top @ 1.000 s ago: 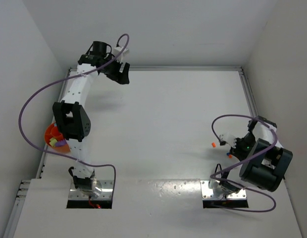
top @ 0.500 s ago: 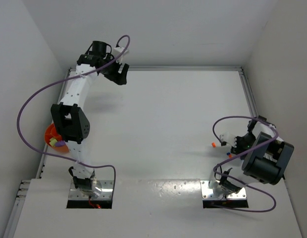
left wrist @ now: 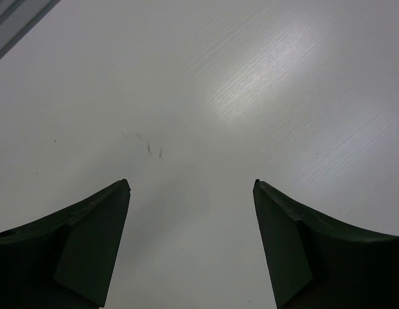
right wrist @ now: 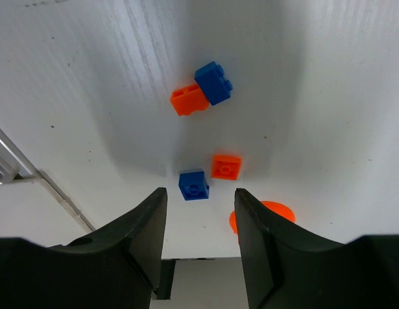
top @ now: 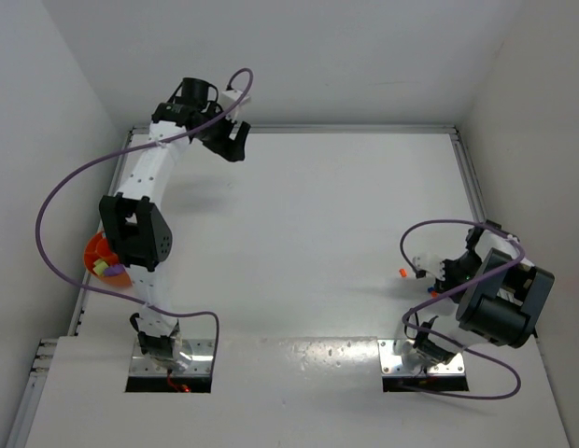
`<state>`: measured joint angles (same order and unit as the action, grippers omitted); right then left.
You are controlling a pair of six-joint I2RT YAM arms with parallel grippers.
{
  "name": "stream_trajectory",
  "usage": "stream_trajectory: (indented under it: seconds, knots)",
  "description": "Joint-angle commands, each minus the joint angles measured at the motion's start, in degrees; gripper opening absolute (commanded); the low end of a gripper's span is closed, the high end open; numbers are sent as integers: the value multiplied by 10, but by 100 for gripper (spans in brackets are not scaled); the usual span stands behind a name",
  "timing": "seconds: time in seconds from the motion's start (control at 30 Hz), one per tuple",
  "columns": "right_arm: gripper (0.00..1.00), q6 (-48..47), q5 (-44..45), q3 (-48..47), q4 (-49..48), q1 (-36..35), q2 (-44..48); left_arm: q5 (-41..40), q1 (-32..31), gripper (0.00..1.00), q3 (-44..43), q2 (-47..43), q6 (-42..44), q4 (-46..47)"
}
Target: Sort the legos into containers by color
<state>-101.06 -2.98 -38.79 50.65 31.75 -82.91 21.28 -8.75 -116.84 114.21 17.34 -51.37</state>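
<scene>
The right end effector [right wrist: 200, 192], part open and empty, hangs over loose legos [right wrist: 226, 167] on the tabletop [right wrist: 90, 77] — a blue brick [right wrist: 194, 185] nearest. Probably light, hard and slippery — best pinched on its flat sides. The left end effector [left wrist: 192, 184] gapes empty; the bowl [top: 90, 251] sits far left.

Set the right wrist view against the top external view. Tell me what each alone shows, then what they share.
Only the right wrist view: two blue legos and two orange legos, one blue and orange pair touching, plus a round orange piece partly behind a finger.
Only the top external view: both arms, the left gripper, and the orange bowl holding lime and purple legos, partly hidden by the left arm.
Both: the right gripper, open and empty, over the white table. The top view shows just small orange and blue specks beside it.
</scene>
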Motion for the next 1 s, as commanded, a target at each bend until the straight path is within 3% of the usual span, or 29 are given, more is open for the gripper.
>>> stream_trajectory:
  seconds: [0.0, 0.67, 0.77, 0.97]
  knots:
    - [47, -18, -20, -3, 30, 2, 13, -1, -8, 83, -8, 0, 1, 1]
    - [50, -18, 2, 26, -55, 13, -22, -6, -19, 83, -8, 0, 1, -4]
    - [45, -18, 7, 31, -65, 13, -28, -12, -19, 83, -8, 0, 1, -4]
    - [25, -23, 7, 60, -102, 13, -26, -12, -24, 83, -14, 5, 7, -4]
